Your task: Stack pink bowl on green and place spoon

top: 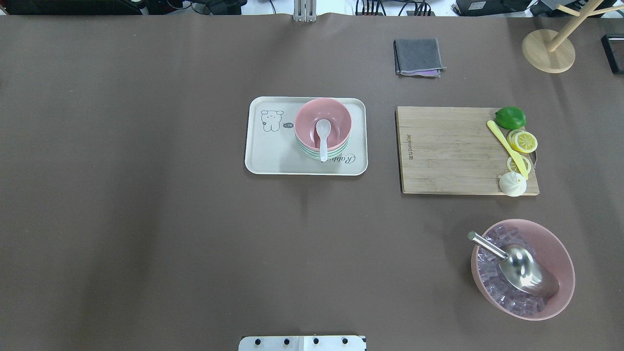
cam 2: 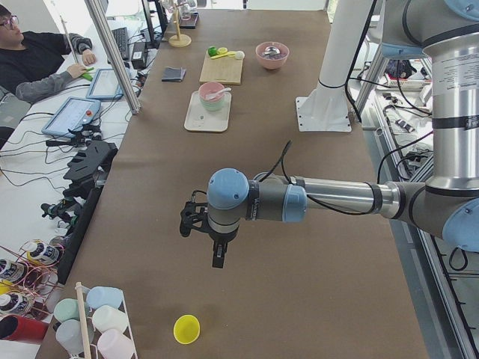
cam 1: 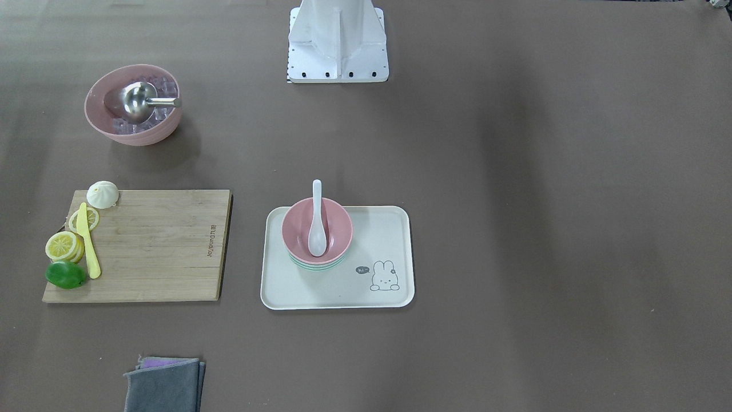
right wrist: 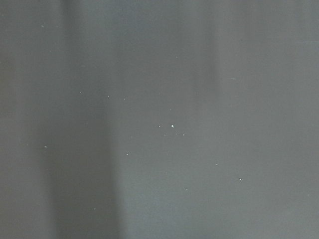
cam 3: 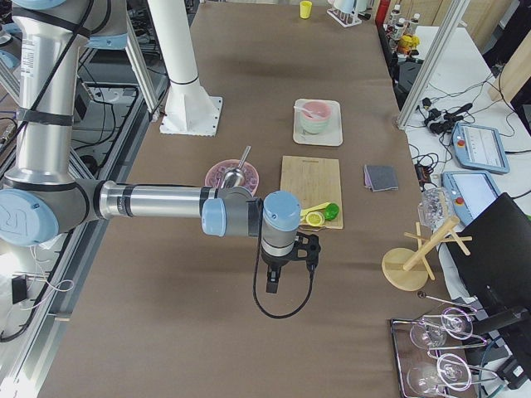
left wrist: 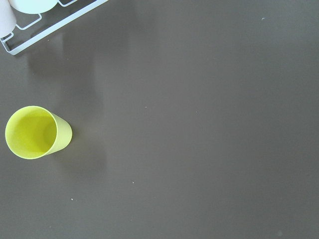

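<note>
We find the spoon (top: pixel 322 136) in the upper bowl (top: pixel 337 117), stacked on the lower bowl (top: pixel 312 153), on the tray (top: pixel 273 158); the cutting board (top: pixel 443 151) lies to the robot's right.

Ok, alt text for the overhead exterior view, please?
A pink bowl holding a white spoon sits stacked on a green bowl on a cream tray mid-table. To the right lie a cutting board with cut fruit and a larger pink bowl of ice with a metal scoop.

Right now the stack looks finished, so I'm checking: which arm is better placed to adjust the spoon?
Right, marginally. The pink bowl with the spoon sits on the tray's right half; left tool and right tool both hang far off near the table ends.
</note>
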